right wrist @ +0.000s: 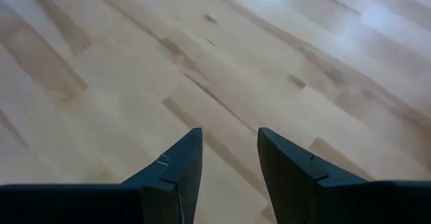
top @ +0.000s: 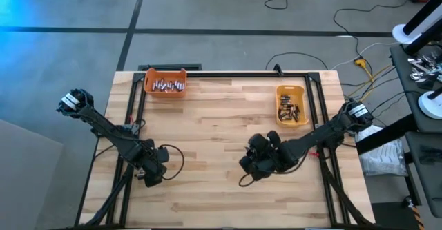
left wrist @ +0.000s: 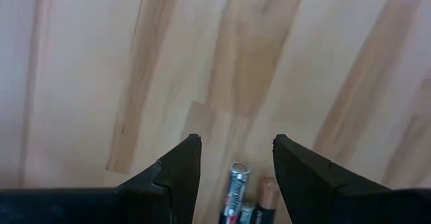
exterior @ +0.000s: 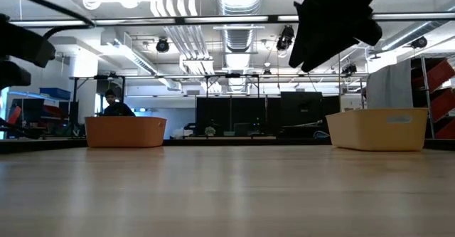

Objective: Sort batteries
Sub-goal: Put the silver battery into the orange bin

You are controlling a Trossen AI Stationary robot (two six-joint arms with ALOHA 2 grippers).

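Note:
Three batteries lie close together on the wooden table: a silvery one (left wrist: 238, 187), a copper-topped one (left wrist: 267, 196) and a dark one (left wrist: 246, 214). My left gripper (left wrist: 236, 146) points down over them near the table's left front, open, a finger on either side; I see no touch. My right gripper (right wrist: 229, 143) is open above bare wood at the table's middle front (top: 254, 162), slanting down, with nothing between its fingers. More silvery batteries (top: 169, 85) lie in the orange bin (top: 147, 83), and dark ones (top: 291, 111) in the yellow bin (top: 280, 99).
The orange bin stands at the far left (exterior: 126, 132) and the yellow bin at the far right (exterior: 377, 129). A black frame rail (top: 228, 72) runs along the table's far edge. Bare wood lies between the two arms. A person (exterior: 114, 103) sits in the room beyond.

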